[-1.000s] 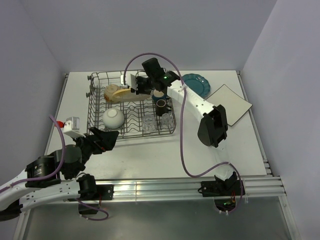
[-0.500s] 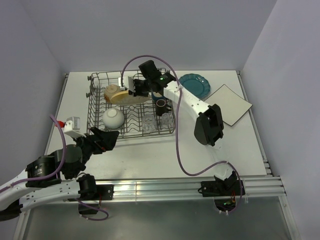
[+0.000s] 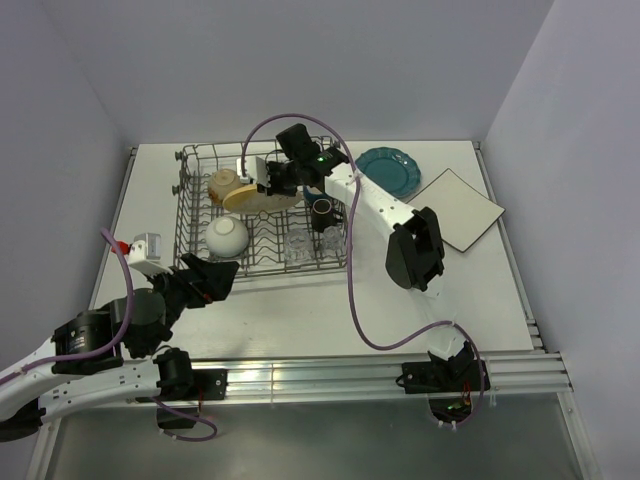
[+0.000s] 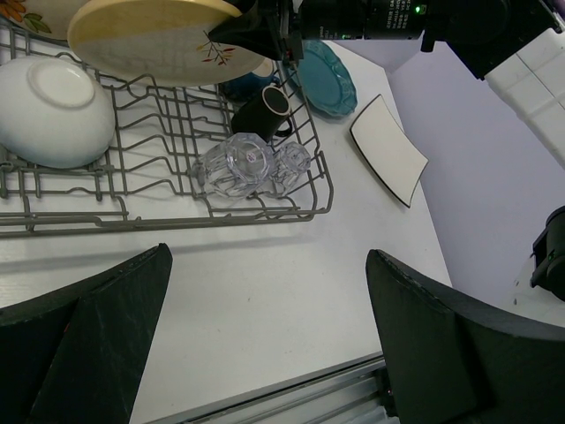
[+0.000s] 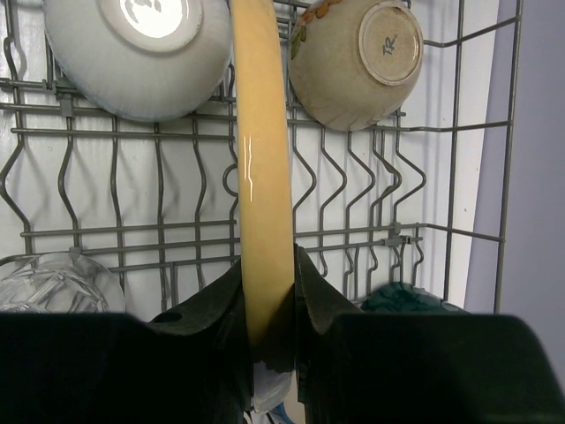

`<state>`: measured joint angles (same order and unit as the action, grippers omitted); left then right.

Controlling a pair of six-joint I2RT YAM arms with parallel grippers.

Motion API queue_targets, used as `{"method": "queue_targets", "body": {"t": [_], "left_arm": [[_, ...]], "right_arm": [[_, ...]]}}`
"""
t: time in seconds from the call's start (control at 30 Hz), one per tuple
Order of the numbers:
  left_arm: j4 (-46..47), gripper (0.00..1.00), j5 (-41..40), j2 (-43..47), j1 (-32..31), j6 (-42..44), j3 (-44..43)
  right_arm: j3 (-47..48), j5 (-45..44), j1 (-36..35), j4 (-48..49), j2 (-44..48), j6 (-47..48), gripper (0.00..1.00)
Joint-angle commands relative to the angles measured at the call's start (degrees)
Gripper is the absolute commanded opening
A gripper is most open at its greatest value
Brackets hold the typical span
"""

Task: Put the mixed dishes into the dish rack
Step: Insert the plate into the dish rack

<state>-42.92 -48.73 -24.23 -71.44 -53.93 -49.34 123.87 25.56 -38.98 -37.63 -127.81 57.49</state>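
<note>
My right gripper (image 3: 272, 182) is shut on the rim of the yellow-cream plate (image 3: 252, 196) and holds it on edge over the back of the dish rack (image 3: 181, 215). In the right wrist view the plate (image 5: 263, 159) stands edge-on between my fingers (image 5: 221, 300), above the tines. In the rack lie a white bowl (image 3: 227, 236), a beige bowl (image 3: 223, 180), two clear glasses (image 3: 297, 247) and a dark mug (image 3: 322, 210). The teal plate (image 3: 393, 172) and white square plate (image 3: 460, 208) lie on the table to the right. My left gripper (image 3: 205, 278) is open and empty.
The left wrist view shows the rack's front wall (image 4: 177, 216), the glasses (image 4: 234, 166), the mug (image 4: 265, 110) and bare table below. Grey walls close in the table at the back and sides. A metal rail runs along the near edge (image 3: 330, 370).
My right gripper has lowered the yellow-cream plate a little over the rack. The left arm has not moved.
</note>
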Motion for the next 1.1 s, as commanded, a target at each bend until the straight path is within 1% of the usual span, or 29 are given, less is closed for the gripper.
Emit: {"method": "queue_targets", "body": {"t": [0.0,0.17,0.3,0.37,0.5,0.57,0.67,0.77,0.9,1.07], "left_arm": [[0.29,0.99,0.48,-0.82,0.16,-0.47,-1.9],[0.29,0.99,0.48,-1.0,0.16,-0.47,-2.25],[0.2,0.99,0.48,-1.26,0.16,-0.47,-2.51],[0.29,0.99,0.48,-1.26,0.07,-0.39,-2.6],[0.55,0.99,0.48,-1.44,0.07,-0.3,-2.51],[0.64,0.99,0.48,-1.52,0.07,-0.3,-2.43],[0.64,0.99,0.48,-1.52,0.16,-0.47,-2.34],[0.73,0.99,0.57,-1.44,0.16,-0.56,-2.25],[0.73,0.99,0.65,-1.52,0.16,-0.56,-2.34],[0.9,0.99,0.74,-1.61,0.16,-0.47,-2.43]], "right_arm": [[4.62,1.07,-0.22,6.07,1.07,0.25,0.08],[4.97,0.81,-0.22,6.16,0.19,-0.19,0.12],[5.15,0.1,-0.22,6.78,-0.6,-0.89,0.22],[5.32,-0.16,-0.22,7.13,-0.77,-1.24,0.25],[5.41,-0.69,-0.22,8.35,-1.04,-1.77,0.36],[5.5,-0.95,-0.22,8.71,-1.13,-2.12,0.39],[5.59,-1.48,-0.04,9.59,-1.13,-2.65,0.5],[5.59,-1.39,0.13,10.12,-1.04,-3.26,0.51],[5.41,-1.83,0.31,11.17,-0.86,-4.14,0.58],[5.33,-2.71,0.4,12.66,-0.86,-5.2,0.63]]}}
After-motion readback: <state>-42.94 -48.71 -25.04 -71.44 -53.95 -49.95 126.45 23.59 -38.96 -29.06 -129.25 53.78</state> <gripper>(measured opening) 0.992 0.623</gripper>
